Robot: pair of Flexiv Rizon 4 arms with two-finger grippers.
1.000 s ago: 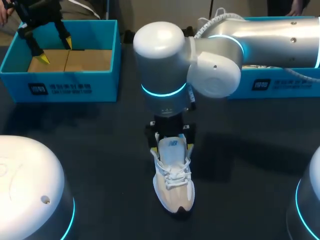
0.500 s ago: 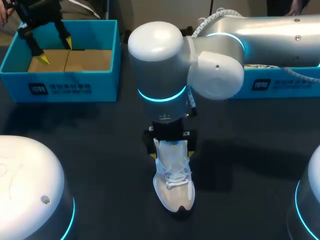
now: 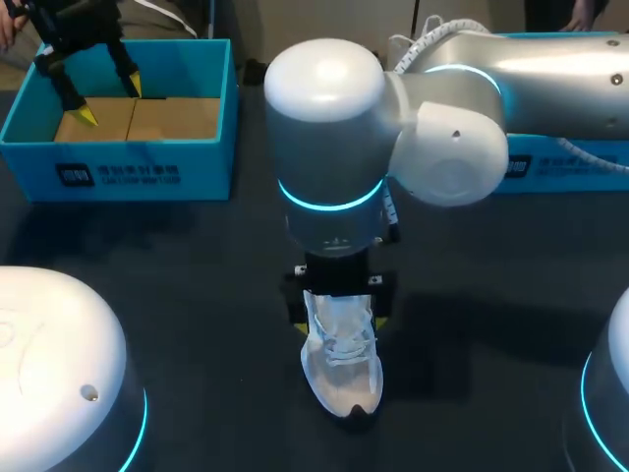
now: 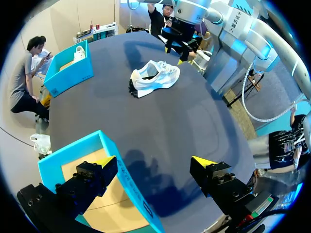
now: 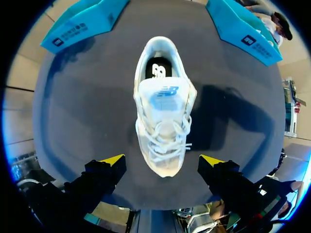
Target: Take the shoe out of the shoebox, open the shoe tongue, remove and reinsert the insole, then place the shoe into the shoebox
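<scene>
The right arm (image 3: 324, 147), entering from the right of the head view, has been carried lower in the frame during the last second, so that its wrist now hides the top of the tongue that was exposed earlier. The blue shoebox (image 3: 147, 167) at the upper left is unchanged, and the left gripper (image 3: 108, 98) is held over it as before, fingers spread and empty. The white shoe (image 3: 342, 369) has not been displaced: it stands on the dark table (image 3: 197, 256) at lower centre, outside the box. In the right wrist view the right gripper (image 5: 163, 160) is seen wide open above the toe, touching nothing, with the tongue (image 5: 164, 94) and the dark insole (image 5: 158, 70) ahead of it. The insole step is judged not yet completed.
</scene>
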